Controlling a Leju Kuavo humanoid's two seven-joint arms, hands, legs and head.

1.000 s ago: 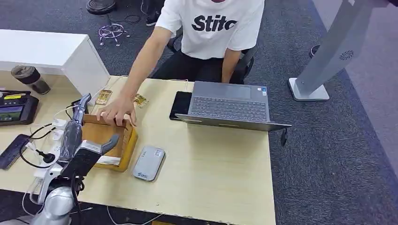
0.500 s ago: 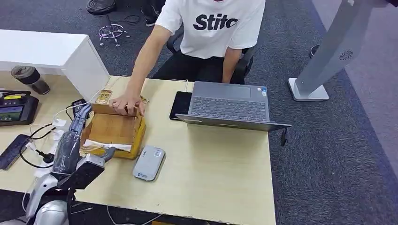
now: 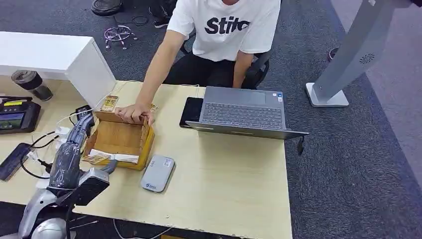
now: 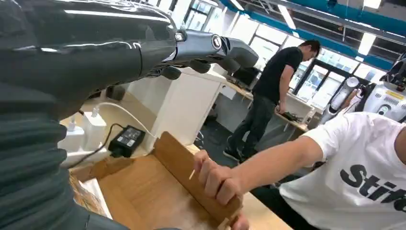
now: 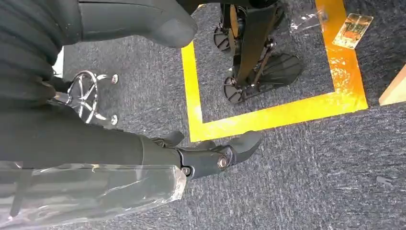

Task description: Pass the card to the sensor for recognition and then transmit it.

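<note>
An open cardboard box (image 3: 119, 137) stands on the table's left part, and a person's hand (image 3: 133, 113) grips its far wall. A gold card (image 3: 95, 159) lies at the box's near edge. Two more gold cards (image 3: 109, 103) lie on the table behind the box. The grey-white sensor (image 3: 158, 173) lies flat to the right of the box. My left hand (image 3: 75, 142) hovers along the box's left wall with fingers stretched and nothing in them; the left wrist view shows these fingers (image 4: 210, 48) above the box (image 4: 143, 191). My right hand (image 5: 210, 155) hangs over the carpet, holding nothing.
A laptop (image 3: 244, 112) and a dark phone (image 3: 190, 110) sit at the table's far side. Cables, a charger (image 4: 127, 139) and a power strip (image 3: 57, 144) crowd the table's left edge beside my arm. A white cabinet (image 3: 54, 57) stands behind. A card (image 5: 353, 30) lies on the floor's orange tape.
The person has pushed the box away from me and turned it straighter. My left arm has barely moved, and the hand is still at the box's left side.
</note>
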